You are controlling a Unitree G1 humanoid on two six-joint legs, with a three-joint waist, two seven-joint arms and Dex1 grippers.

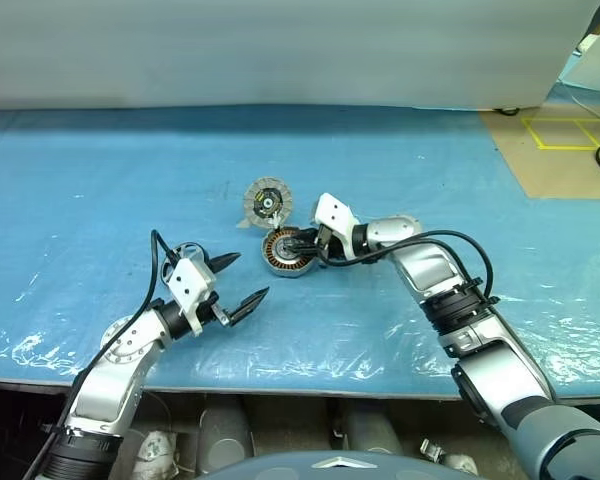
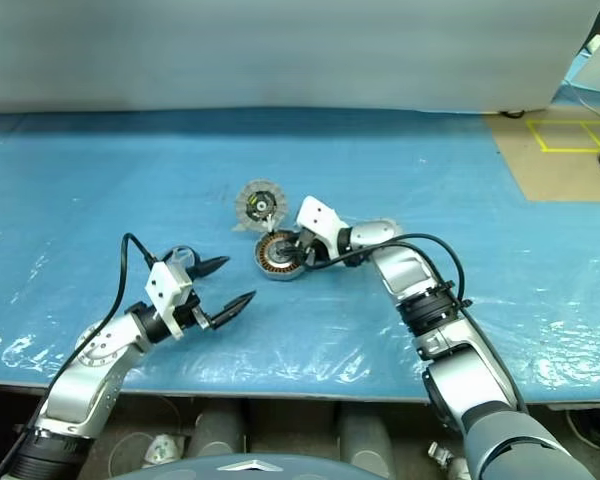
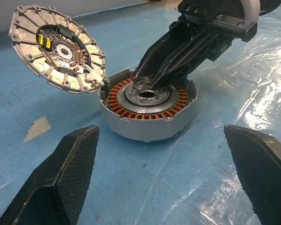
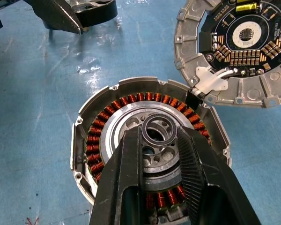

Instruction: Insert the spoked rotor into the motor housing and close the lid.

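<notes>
Blue sheet point(image 1: 100, 180) under open lid point(image 3: 56, 49).

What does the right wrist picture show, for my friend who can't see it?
Two black fingers of the right gripper pinch a small silver metal ring over the middle of the round grey metal housing on a blue sheet. The housing's round grey lid stands open beside it.

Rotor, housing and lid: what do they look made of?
Spoked rotor: likely silver metal, with a dark rim. Motor housing: matte light-grey, probably cast metal. Lid: same grey ribbed casting, with a dark circuit board inside.
</notes>
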